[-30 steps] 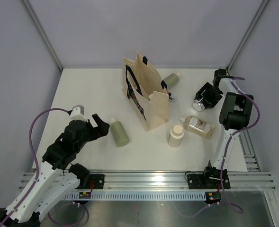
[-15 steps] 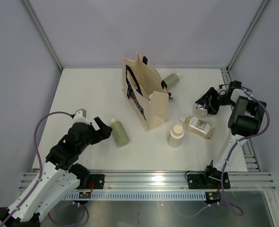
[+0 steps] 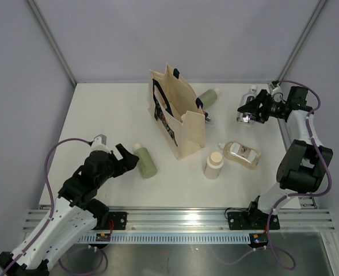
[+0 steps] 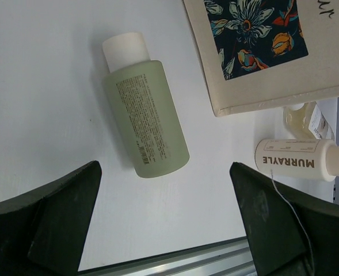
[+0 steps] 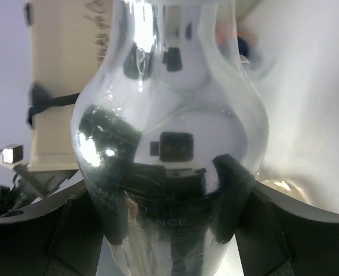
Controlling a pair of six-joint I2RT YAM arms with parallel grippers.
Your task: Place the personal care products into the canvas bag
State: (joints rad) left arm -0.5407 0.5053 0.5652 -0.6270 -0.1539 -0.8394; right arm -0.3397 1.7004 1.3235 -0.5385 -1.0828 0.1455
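Right gripper (image 3: 252,109) clamped on silver bottle (image 5: 169,103), well right of canvas bag (image 3: 181,118). Left gripper (image 3: 125,157) spread wide, empty, just beside green bottle (image 4: 146,121) lying on table (image 3: 100,115) left of bag.

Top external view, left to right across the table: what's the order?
Left hand → lying sage-green bottle → canvas bag → short beige bottle → amber bottle

Shiny silver bottle (image 5: 169,115) gripped — canvas bag (image 3: 189,129) upright
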